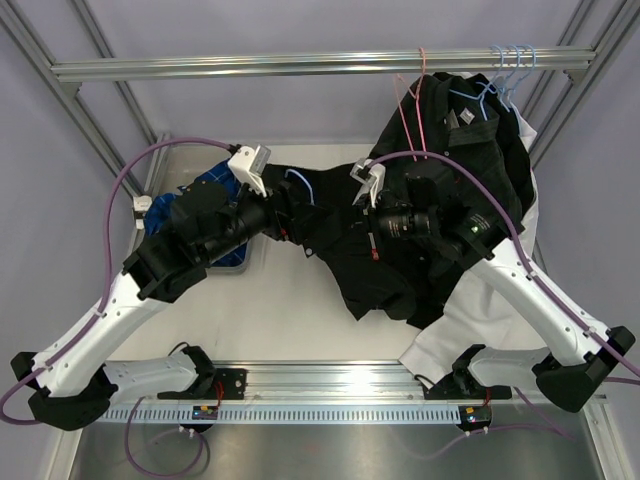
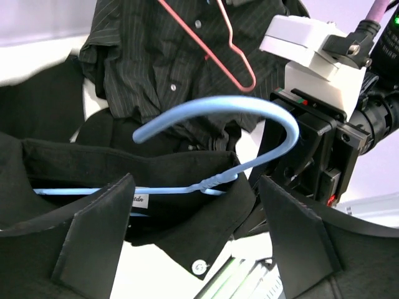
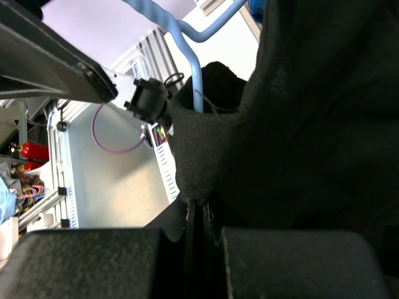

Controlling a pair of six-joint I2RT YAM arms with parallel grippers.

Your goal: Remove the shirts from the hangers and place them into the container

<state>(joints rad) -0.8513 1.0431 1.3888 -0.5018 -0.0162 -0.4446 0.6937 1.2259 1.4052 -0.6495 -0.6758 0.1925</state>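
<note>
Two hands share one black shirt above the desk

The left hand [image 2: 194, 187] is spread, a finger on either side of the black shirt [image 1: 350, 270] collar, where the light blue hanger [image 2: 249, 109] hook curls up from the neck. The right hand [image 3: 198, 215] is pressed together, pinching a fold of the same shirt. The shirt stretches between them and trails onto the desk [image 1: 290, 320], right of the container [image 1: 243, 262], which holds the blue shirt [image 1: 205, 185]. More dark shirts [image 1: 490, 150] and a pink hanger [image 1: 408, 110] hang from the rail [image 1: 250, 66].
</note>
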